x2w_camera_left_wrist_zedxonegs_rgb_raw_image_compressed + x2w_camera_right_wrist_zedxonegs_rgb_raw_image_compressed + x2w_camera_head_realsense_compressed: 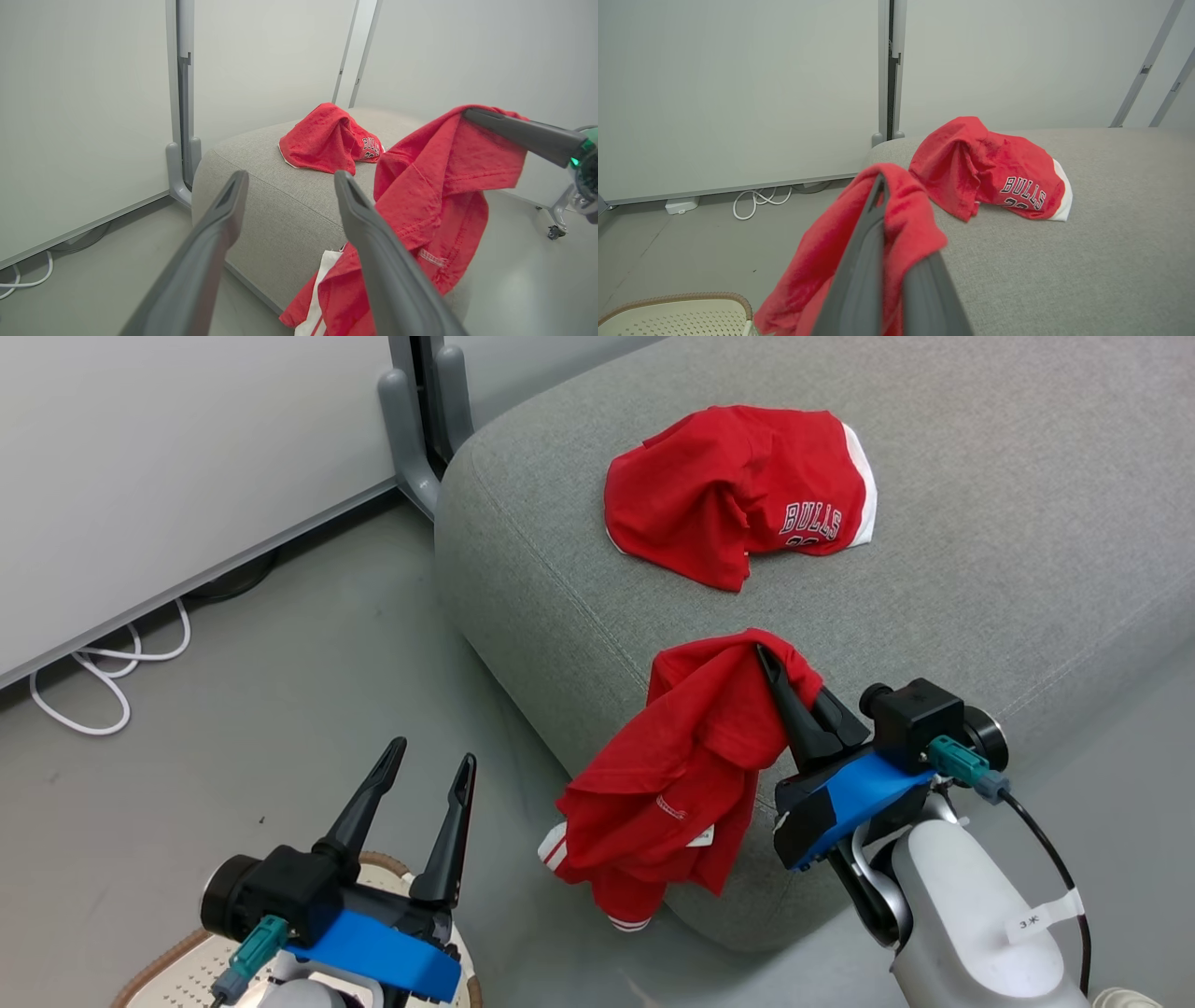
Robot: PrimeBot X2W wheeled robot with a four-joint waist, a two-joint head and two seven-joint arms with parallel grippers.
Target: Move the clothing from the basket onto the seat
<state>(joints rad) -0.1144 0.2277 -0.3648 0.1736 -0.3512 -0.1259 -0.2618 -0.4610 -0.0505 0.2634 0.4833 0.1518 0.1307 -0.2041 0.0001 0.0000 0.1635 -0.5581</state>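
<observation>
Right gripper (767, 665) noted closed, clamped on a fold of the second red garment (672, 784); the cloth is draped over the fingers and hangs past the front corner of the seat (980, 551), the white-striped hem lying below the cushion's top. Whether the hanging part touches the cushion side cannot be told. Left gripper (433, 752) noted with fingers spread apart, nothing between them, above the basket (691, 295). The first garment (738, 490), lettered BULLS, is lying crumpled on the seat top, well back from the edge. Step in hand is judged to be placing the second garment. The held fold should be carried inward over the cushion, near the lettered garment, and lowered until the cloth is borne by the surface before release; if let go here, a slide to the floor is judged likely
</observation>
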